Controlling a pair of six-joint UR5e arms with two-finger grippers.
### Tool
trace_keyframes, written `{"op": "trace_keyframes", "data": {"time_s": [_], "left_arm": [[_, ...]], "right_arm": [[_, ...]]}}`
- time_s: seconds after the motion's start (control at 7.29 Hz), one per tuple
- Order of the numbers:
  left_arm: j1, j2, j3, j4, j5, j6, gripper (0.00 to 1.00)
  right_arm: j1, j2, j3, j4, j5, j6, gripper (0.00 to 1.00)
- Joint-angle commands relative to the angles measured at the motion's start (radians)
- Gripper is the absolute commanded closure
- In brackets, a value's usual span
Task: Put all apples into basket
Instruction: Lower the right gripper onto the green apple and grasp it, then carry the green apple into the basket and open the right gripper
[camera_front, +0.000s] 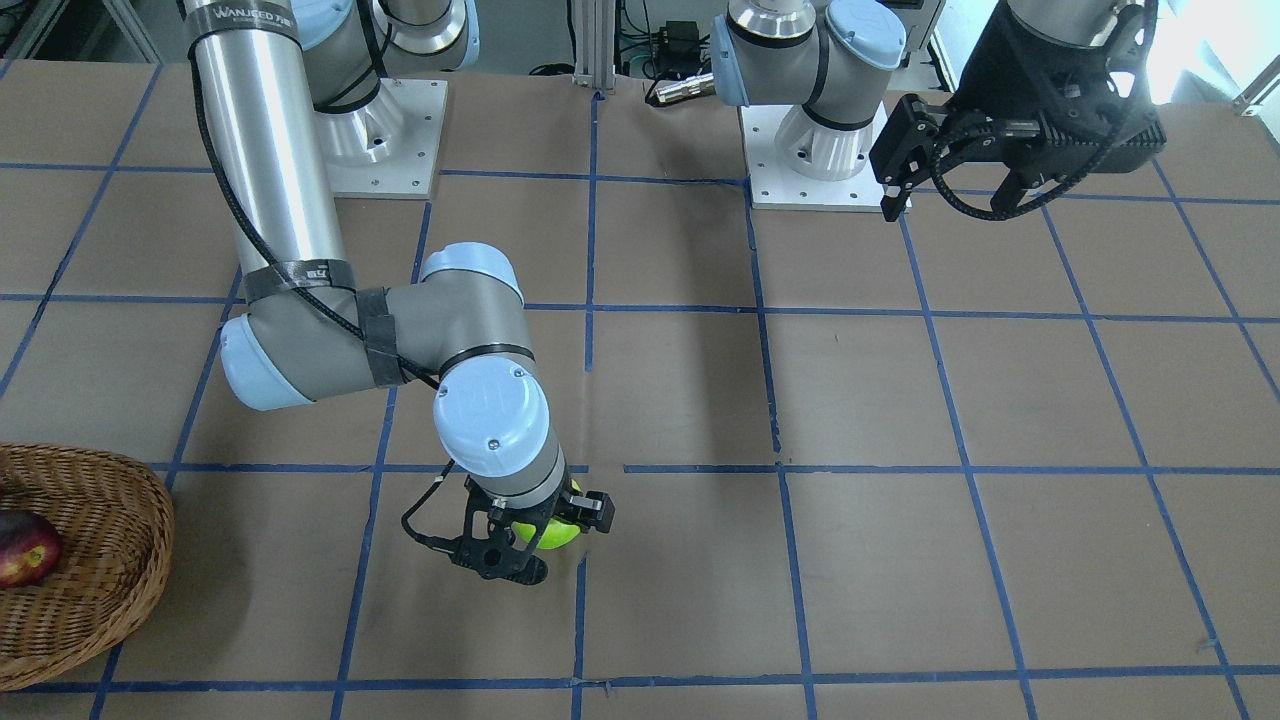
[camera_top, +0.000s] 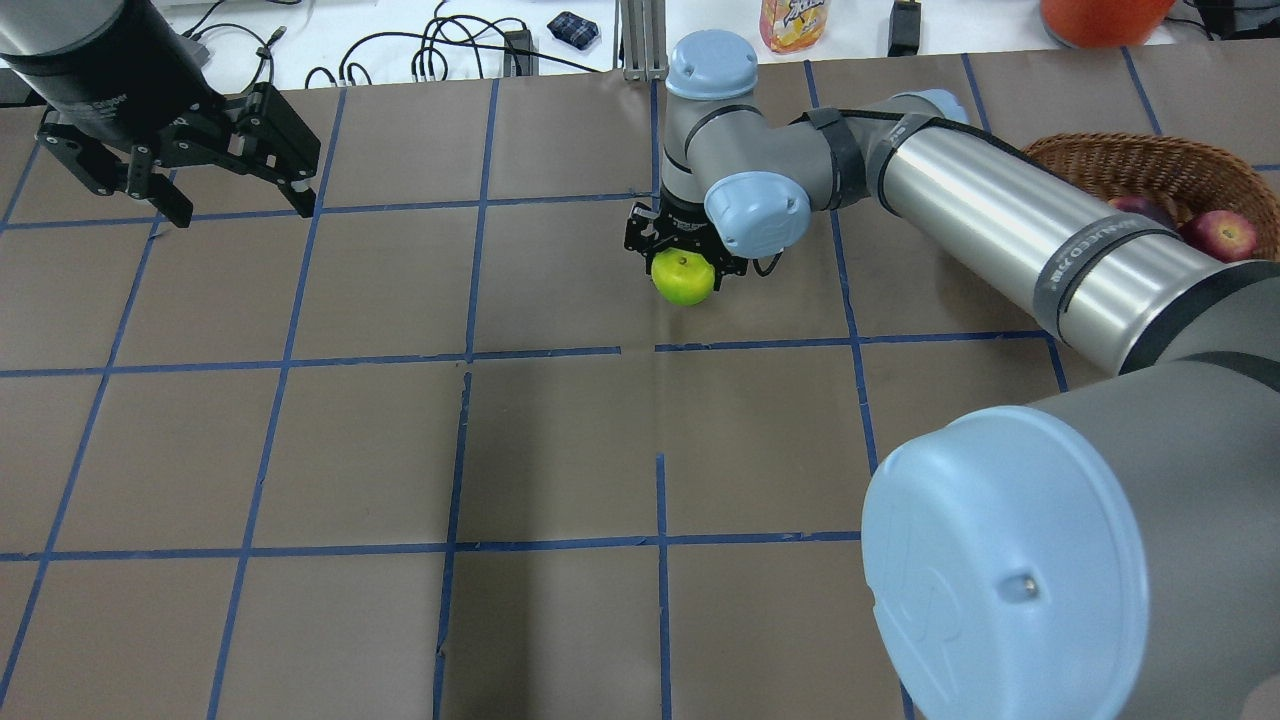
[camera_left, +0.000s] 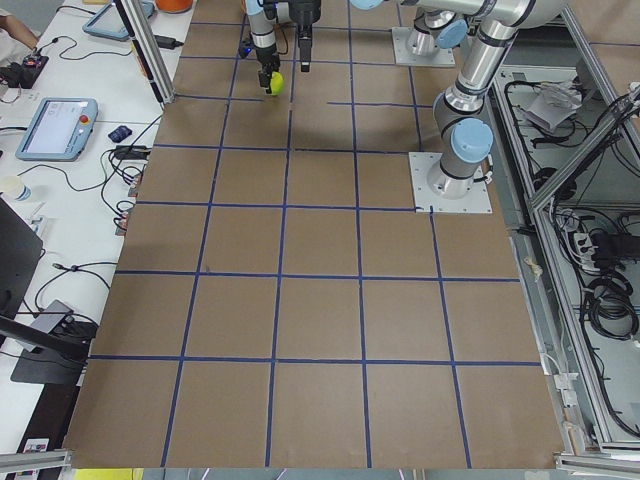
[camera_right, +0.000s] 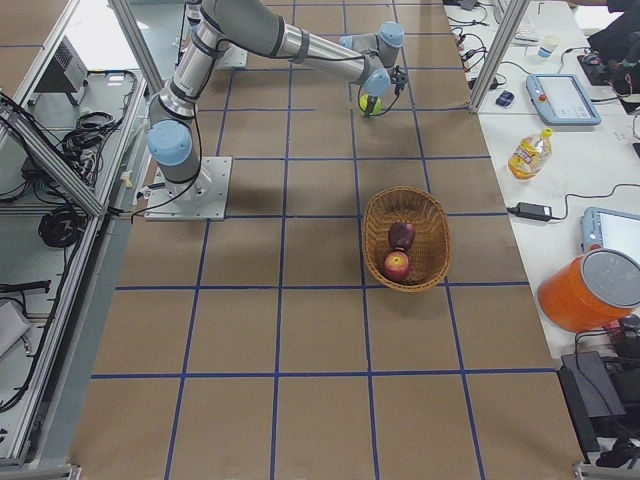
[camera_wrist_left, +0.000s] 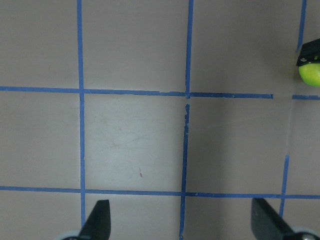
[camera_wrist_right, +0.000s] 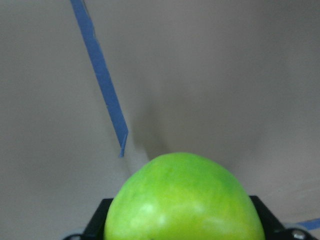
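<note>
My right gripper (camera_top: 683, 262) is shut on the lime green apple (camera_top: 683, 280), low over the table's middle; the apple fills the right wrist view (camera_wrist_right: 185, 200) between the finger pads. It also shows in the front view (camera_front: 548, 533). The wicker basket (camera_top: 1130, 160) stands at the table's right side. It holds the red apple (camera_top: 1222, 235) and the dark maroon apple (camera_top: 1140, 208), both clear in the right side view (camera_right: 397, 265) (camera_right: 402, 235). My left gripper (camera_top: 240, 200) hangs open and empty over the far left of the table, as the left wrist view (camera_wrist_left: 182, 220) shows.
My right arm (camera_top: 1000, 230) stretches across in front of the basket. The two arm bases (camera_front: 830, 150) stand at the table's near edge. A juice bottle (camera_right: 528, 152), an orange container (camera_right: 590, 290) and cables lie on the side bench beyond the table.
</note>
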Motion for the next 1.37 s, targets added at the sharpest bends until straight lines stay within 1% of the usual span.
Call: {"op": "trace_keyframes", "data": {"time_s": [0.0,0.14,0.27,0.41,0.55,0.69,0.82,0.96,1.1,1.24], "left_arm": [[0.000,-0.006,0.001,0.001,0.003,0.000,0.00],[0.000,-0.008,0.001,0.003,-0.001,-0.003,0.00],[0.000,-0.009,0.001,0.001,0.003,-0.003,0.00],[0.000,-0.011,0.002,0.003,0.002,-0.003,0.00],[0.000,-0.011,0.002,0.003,-0.006,-0.009,0.00],[-0.002,-0.006,0.001,0.000,-0.008,-0.012,0.00],[-0.001,-0.003,-0.001,-0.002,-0.008,-0.012,0.00],[-0.002,-0.006,-0.001,-0.002,-0.011,-0.012,0.00],[-0.002,-0.006,-0.001,-0.002,-0.011,-0.012,0.00],[-0.002,-0.004,-0.001,-0.002,-0.011,-0.012,0.00]], "right_arm": [[-0.199,-0.106,-0.057,0.180,-0.008,-0.092,1.00],[-0.301,-0.140,-0.083,0.266,-0.044,-0.249,1.00],[-0.387,-0.149,-0.100,0.279,-0.114,-0.375,1.00],[-0.459,-0.152,-0.093,0.291,-0.129,-0.469,1.00],[-0.522,-0.143,-0.082,0.280,-0.162,-0.611,1.00],[-0.554,-0.126,-0.076,0.268,-0.162,-0.669,1.00],[-0.567,-0.084,-0.071,0.242,-0.164,-0.674,1.00],[-0.587,-0.042,-0.071,0.151,-0.182,-0.711,1.00],[-0.611,-0.024,-0.067,0.148,-0.179,-0.741,1.00],[-0.627,-0.022,-0.042,0.139,-0.176,-0.739,1.00]]}}
